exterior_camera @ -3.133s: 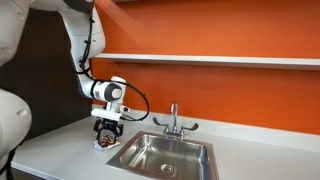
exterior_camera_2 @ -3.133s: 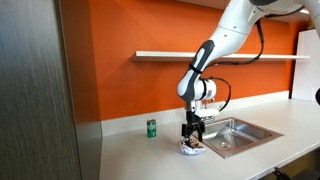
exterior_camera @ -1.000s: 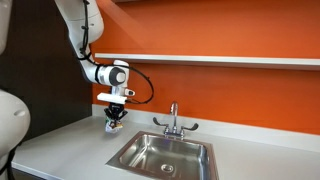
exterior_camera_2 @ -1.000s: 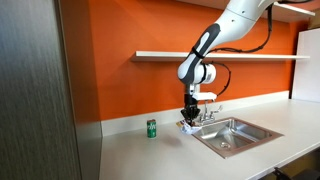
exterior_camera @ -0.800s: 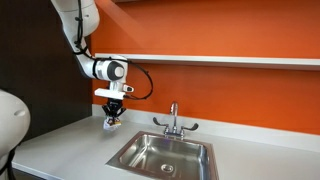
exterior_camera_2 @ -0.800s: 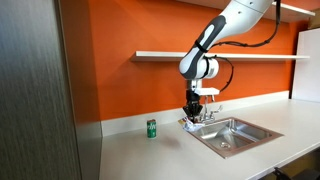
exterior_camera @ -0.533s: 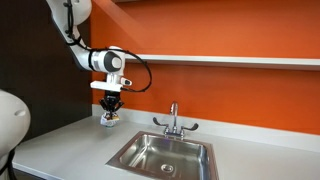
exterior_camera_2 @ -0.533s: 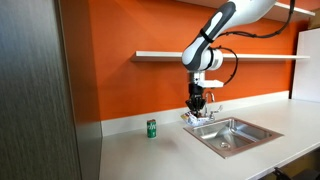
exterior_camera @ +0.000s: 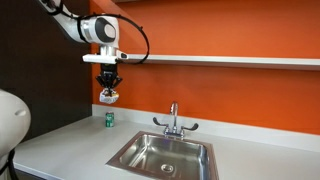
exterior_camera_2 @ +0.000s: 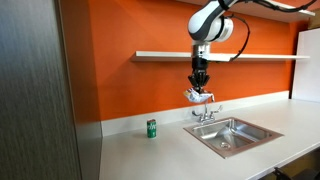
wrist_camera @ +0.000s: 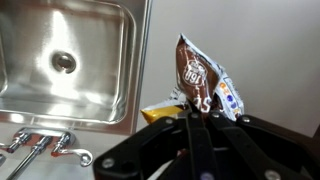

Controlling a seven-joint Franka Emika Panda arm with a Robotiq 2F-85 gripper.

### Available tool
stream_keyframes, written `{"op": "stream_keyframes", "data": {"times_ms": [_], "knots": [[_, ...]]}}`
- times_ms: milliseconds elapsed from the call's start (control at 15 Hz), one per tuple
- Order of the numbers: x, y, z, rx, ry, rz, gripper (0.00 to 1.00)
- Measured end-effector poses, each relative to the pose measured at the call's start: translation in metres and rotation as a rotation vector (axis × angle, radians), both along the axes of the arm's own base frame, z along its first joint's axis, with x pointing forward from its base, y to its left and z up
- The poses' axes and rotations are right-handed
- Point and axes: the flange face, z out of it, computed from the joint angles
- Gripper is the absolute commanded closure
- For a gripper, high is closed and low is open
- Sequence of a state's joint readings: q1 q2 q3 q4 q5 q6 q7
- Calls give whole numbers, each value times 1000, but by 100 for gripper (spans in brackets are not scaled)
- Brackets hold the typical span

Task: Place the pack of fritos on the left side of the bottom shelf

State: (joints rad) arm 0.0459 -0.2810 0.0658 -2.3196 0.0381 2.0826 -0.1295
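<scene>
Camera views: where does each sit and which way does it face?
Exterior view: off the counter front, facing the orange wall; arm upper left, gripper pinching the crinkly brown-white fritos packet.
Exterior view: beside the grey cabinet, same wall; arm upper right.
Wrist view: down past the gripper onto the steel sink.
Shared: packet and sink, all three.

Little legible text anywhere; only a number and large white letters on the pack of fritos [wrist_camera: 200,78]

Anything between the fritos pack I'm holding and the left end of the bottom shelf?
Nothing visible does. The gripper holds the pack of fritos below the bottom shelf, and nothing shows standing on it. Probably only the ledge's own front edge needs clearing. The green can stands down on the counter.
</scene>
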Motion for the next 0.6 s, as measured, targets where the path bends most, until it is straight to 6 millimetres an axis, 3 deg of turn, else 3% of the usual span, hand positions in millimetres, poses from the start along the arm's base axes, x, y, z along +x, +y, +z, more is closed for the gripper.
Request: {"op": "stream_keyframes", "data": {"times_ms": [600], "knots": [[-38, 6, 153, 18, -213, -36, 100]]}}
